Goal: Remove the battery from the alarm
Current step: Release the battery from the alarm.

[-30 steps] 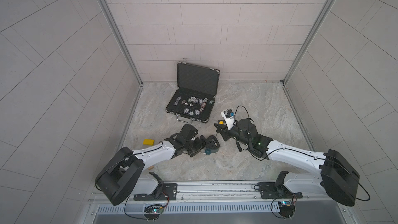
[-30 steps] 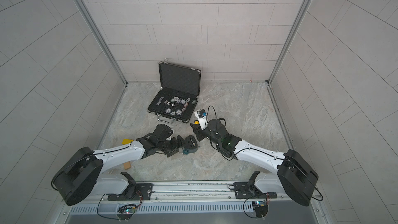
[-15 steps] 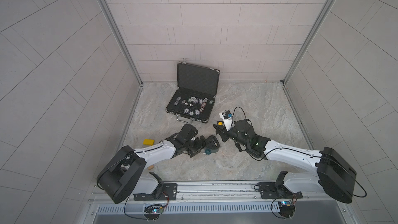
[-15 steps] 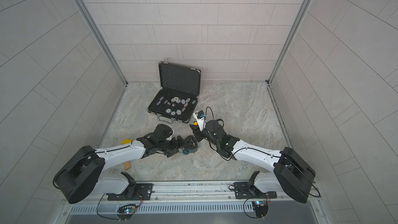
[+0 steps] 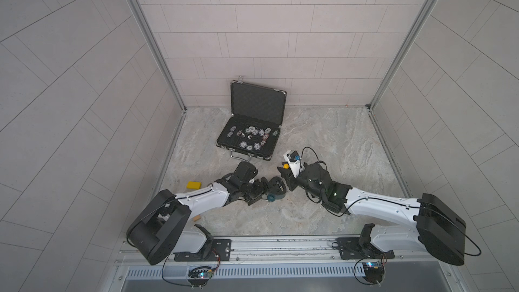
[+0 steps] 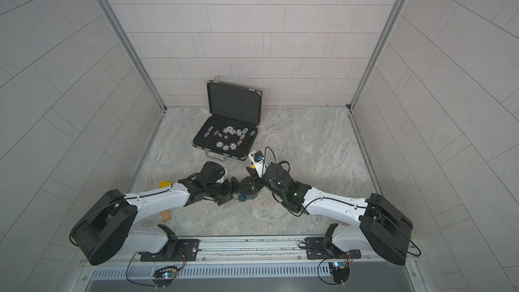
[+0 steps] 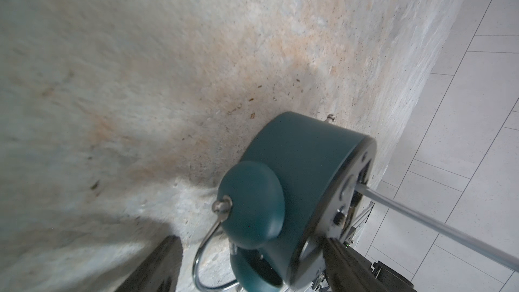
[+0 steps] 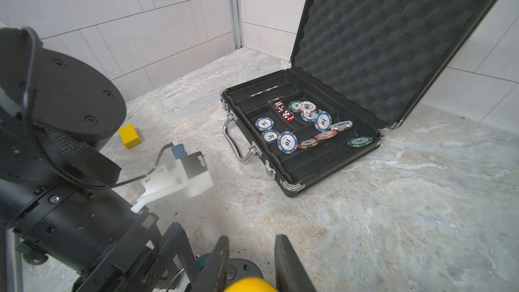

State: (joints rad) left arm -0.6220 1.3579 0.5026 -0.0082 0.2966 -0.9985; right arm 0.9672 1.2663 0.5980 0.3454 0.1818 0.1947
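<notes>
The teal alarm (image 7: 303, 164) sits low over the floor between the fingers of my left gripper (image 7: 250, 240). One finger (image 7: 345, 265) rests against its dark back. The other finger (image 7: 160, 265) stands apart from it, so the jaws are open. In both top views the alarm (image 5: 276, 190) (image 6: 250, 188) lies between the two arms. My right gripper (image 8: 251, 238) (image 5: 286, 178) is shut on a screwdriver with a yellow handle end (image 8: 248, 285). Its metal shaft (image 7: 435, 223) reaches into the alarm's back. The battery is hidden.
An open black case (image 5: 258, 102) (image 8: 379, 37) of poker chips and dice stands at the back wall. A yellow block (image 5: 193, 184) (image 8: 129, 135) and a small wooden block (image 5: 197, 218) lie by the left arm. Tiled walls close three sides.
My right gripper has edged slightly left toward the alarm with the screwdriver. The left arm and the alarm have stayed put.
</notes>
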